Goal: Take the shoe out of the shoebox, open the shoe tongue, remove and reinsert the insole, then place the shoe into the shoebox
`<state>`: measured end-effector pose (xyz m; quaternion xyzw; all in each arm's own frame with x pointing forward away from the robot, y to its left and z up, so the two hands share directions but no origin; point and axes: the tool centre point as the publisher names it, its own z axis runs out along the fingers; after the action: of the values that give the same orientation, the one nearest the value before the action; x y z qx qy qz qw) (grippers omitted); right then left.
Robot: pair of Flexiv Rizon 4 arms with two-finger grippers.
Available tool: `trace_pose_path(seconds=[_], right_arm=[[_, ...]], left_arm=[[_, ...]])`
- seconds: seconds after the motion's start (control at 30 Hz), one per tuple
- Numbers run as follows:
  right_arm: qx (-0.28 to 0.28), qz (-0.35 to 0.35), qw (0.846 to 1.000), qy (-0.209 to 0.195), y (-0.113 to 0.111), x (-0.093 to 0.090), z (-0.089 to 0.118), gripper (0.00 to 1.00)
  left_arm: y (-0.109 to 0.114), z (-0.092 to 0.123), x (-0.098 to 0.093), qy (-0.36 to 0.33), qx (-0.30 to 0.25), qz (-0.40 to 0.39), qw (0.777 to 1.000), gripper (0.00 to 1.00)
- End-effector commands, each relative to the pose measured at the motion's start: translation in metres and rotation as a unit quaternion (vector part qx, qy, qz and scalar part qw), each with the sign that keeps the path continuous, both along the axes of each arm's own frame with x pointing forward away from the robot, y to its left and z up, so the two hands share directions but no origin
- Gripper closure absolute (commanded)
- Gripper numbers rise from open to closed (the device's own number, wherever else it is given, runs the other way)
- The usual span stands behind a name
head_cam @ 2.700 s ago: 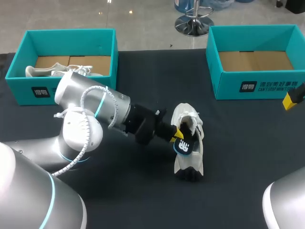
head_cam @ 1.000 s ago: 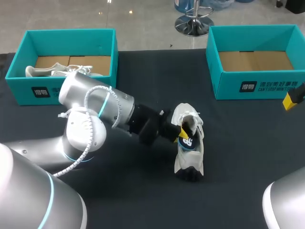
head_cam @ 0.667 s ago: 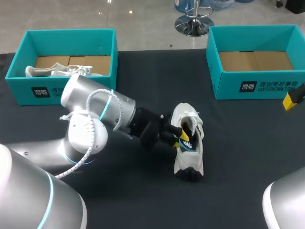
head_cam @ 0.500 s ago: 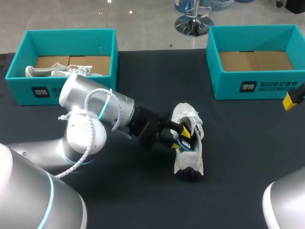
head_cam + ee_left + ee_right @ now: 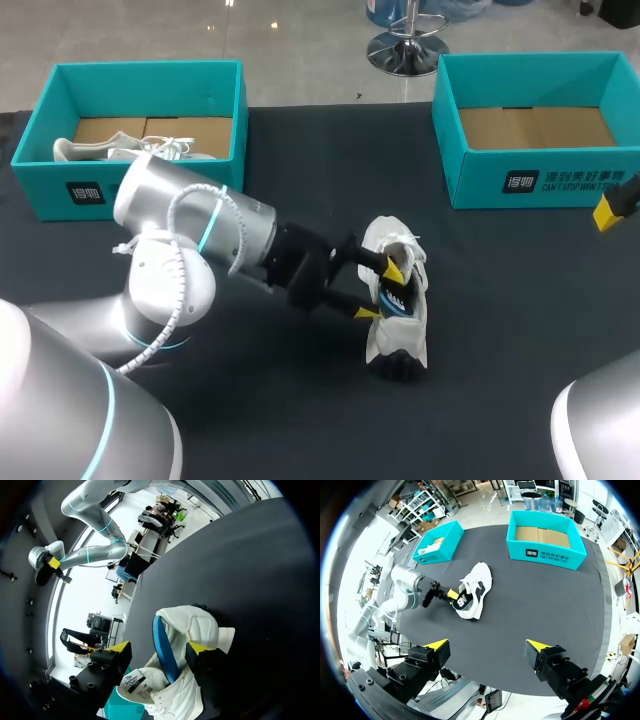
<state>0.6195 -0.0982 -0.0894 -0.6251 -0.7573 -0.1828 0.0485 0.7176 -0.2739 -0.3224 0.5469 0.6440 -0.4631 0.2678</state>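
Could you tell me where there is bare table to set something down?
Free: the table between the shoe and the right shoebox, and between that box and the left shoebox. Crowded: left of the shoe, where the left gripper and its arm lie.

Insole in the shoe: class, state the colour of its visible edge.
Bright blue; the insole shows best in the left wrist view, inside the white shoe.
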Motion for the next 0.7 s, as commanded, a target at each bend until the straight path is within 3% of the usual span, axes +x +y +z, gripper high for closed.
trace_pose_path(seconds=[0.03, 0.43, 0.7], right_arm=[[-0.002, 0.0, 1.0, 0.004, 0.001, 0.003, 0.002, 0.0], [-0.002, 0.0, 1.0, 0.004, 0.001, 0.003, 0.002, 0.0], [-0.002, 0.0, 1.0, 0.004, 0.001, 0.003, 0.002, 0.0]], left_arm=[[-0.006, -0.002, -0.003, 0.002, -0.001, -0.002, 1.0, 0.98], [-0.01, -0.007, -0.005, 0.006, 0.003, -0.014, 1.0, 1.0], [-0.014, -0.013, 0.012, -0.002, 0.007, -0.012, 1.0, 1.0]])
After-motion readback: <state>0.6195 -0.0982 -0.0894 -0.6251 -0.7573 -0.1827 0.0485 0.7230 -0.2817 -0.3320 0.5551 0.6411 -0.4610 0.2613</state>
